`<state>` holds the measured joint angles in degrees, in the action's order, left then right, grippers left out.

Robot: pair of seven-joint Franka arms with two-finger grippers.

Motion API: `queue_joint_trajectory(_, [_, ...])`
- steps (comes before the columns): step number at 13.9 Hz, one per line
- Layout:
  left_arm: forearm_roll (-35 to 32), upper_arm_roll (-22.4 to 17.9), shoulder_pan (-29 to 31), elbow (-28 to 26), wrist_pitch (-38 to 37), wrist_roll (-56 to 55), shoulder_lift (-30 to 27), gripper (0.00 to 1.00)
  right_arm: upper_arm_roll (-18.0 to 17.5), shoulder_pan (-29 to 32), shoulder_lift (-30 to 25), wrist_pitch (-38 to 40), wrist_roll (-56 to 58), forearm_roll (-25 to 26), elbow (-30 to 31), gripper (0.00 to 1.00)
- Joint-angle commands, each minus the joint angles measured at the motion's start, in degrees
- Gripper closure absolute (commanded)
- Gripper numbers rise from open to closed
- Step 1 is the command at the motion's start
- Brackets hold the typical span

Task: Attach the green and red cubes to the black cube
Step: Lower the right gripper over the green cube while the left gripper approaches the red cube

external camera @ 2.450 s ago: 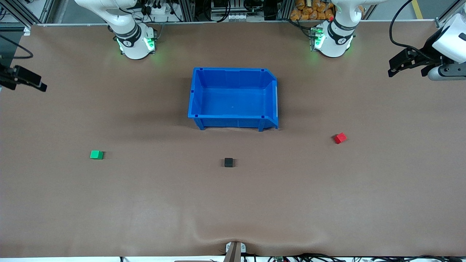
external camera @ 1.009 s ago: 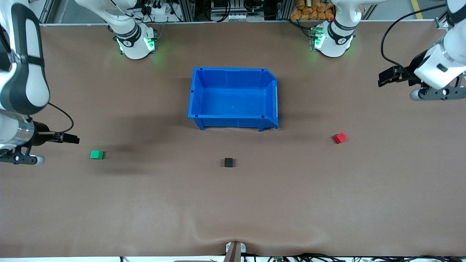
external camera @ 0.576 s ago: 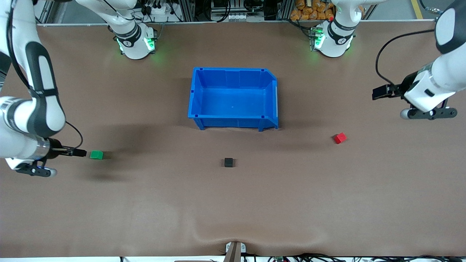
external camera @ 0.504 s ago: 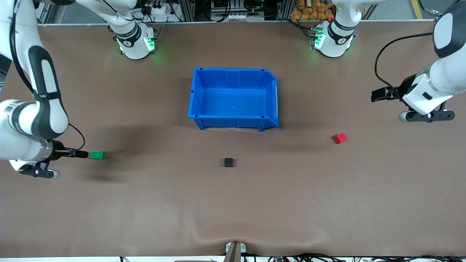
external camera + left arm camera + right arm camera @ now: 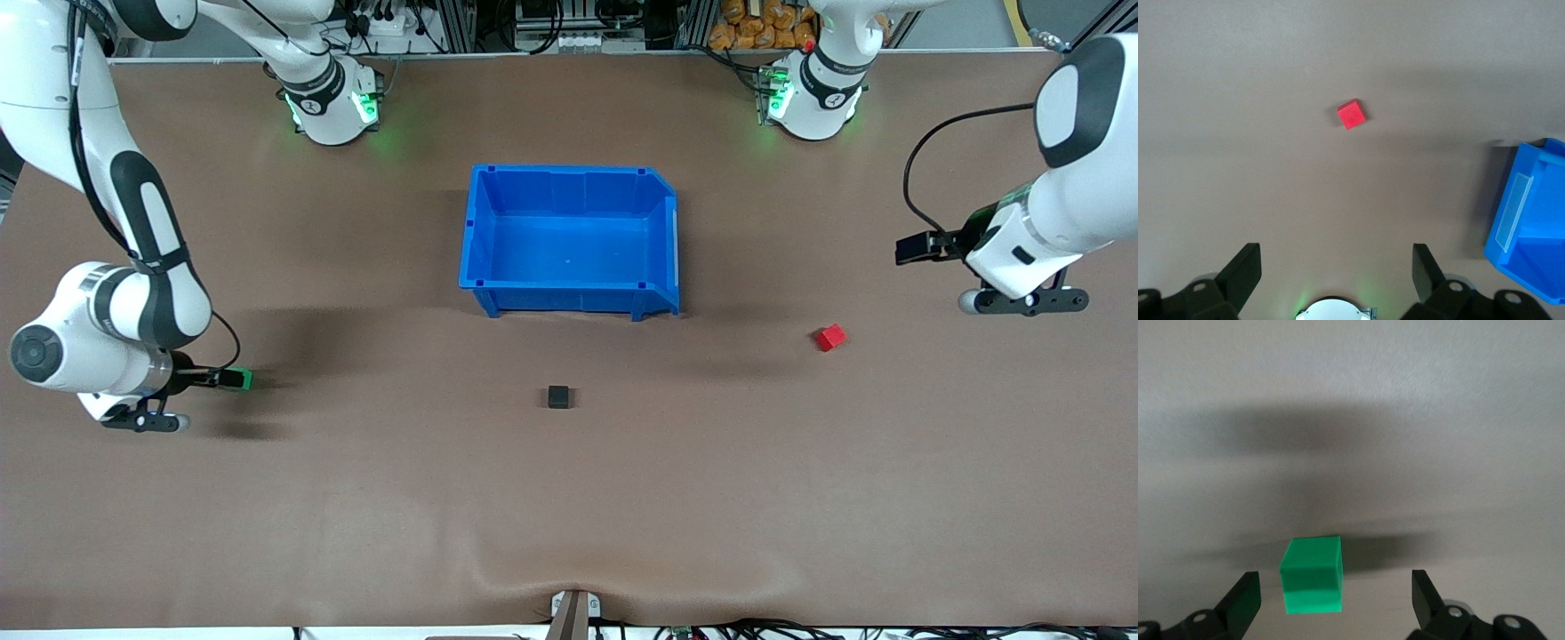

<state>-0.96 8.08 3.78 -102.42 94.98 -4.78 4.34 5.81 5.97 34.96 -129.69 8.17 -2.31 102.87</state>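
The green cube lies on the table toward the right arm's end. My right gripper is low at it and open. In the right wrist view the green cube sits between the spread fingers, closer to one of them, and is not gripped. The red cube lies toward the left arm's end. My left gripper is open and empty, up over bare table short of the red cube. The black cube lies alone near the table's middle.
A large empty blue bin stands farther from the camera than the black cube; its corner shows in the left wrist view. Brown table surface stretches between the cubes.
Both arms have swung in from the table's ends. The right gripper has come down to the green cube. The left gripper has moved toward the red cube. No cube has moved.
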Motion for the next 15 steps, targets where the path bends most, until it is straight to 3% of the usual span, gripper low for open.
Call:
queue_joint_trajectory(1, [-0.62,0.27,0.36,0.20,3.00,-0.75,3.39,0.00,-0.89,0.62,-1.29,-0.91,0.79,-0.24,2.59,0.00])
queue_joint_trajectory(4, [-0.71,0.18,0.44,0.90,5.03,-3.12,6.11,0.00,-0.89,0.53,-1.38,-0.91,0.88,-0.15,3.30,0.00])
queue_joint_trajectory(9, [-1.68,0.44,3.51,0.64,4.25,-3.57,5.07,0.00,-0.89,-0.17,-1.38,-1.09,2.99,-0.07,3.21,0.00])
queue_joint_trajectory(12, [-0.63,0.44,4.92,0.38,4.33,-3.83,5.41,0.00,-0.89,-0.17,-1.29,-1.09,3.08,0.20,3.13,0.25])
queue_joint_trajectory(15, [-0.71,0.27,5.01,0.46,4.86,-4.53,7.17,0.00,-0.89,-0.26,-1.29,-1.09,3.08,0.55,3.04,0.32])
